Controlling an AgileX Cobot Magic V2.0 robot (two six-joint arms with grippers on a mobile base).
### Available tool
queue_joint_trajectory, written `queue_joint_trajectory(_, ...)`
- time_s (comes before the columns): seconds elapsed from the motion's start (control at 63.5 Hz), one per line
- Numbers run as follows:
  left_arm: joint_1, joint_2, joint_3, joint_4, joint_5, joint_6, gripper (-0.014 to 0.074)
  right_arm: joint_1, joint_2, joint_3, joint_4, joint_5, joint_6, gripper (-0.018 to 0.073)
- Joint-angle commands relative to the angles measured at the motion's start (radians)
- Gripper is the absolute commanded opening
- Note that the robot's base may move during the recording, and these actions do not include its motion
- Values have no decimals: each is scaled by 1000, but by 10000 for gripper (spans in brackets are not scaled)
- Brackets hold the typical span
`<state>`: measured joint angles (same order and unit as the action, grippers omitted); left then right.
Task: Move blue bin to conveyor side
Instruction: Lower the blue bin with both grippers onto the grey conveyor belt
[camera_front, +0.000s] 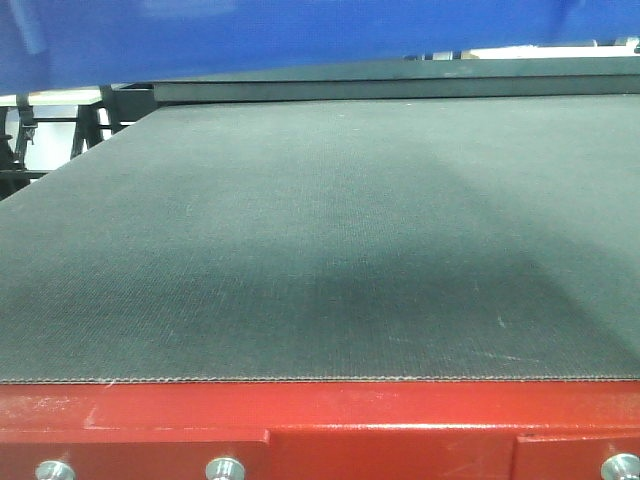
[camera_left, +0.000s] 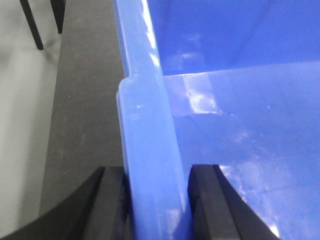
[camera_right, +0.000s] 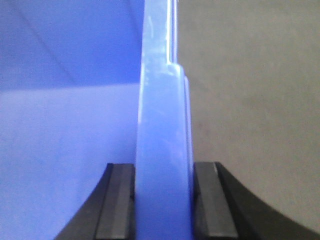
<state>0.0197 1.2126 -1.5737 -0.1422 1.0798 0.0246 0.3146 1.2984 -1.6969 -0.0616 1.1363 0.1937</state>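
Observation:
The blue bin fills the top of the front view, held up above the conveyor belt, which casts a shadow under it. My left gripper is shut on the bin's left rim, one black finger outside, one inside the bin. My right gripper is shut on the bin's right rim in the same way. The bin's glossy inside looks empty where it shows. The dark belt lies below both rims.
The conveyor's red metal frame with silver bolts runs along the near edge. A dark raised ledge crosses the belt's far end. Black frame legs stand on the pale floor at the left.

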Motion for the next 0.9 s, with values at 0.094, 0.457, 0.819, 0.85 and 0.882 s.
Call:
queue_joint_trajectory(0.094,-4,18,-11,-82,-96,18,-18,-3,41,10,-12,-22,-10,-70)
queue_joint_trajectory(0.457,-4,167,-11,-111,-97,28,-18,-3,82,195,-15,-178,-10,-70)
queue_joint_trajectory(0.819,-25,250,128,-106,-199,46,-18,-3,128,320,-15,-382,-10,-70)
queue_joint_trajectory(0.85,-25,250,148,-106,-226,46,-18,-3,135,320,-15,-385,-10,-70)
queue_joint_trajectory(0.882,-25,250,166,-106,-246,46,-18,-3,143,320,-15,-387,-10,-70)
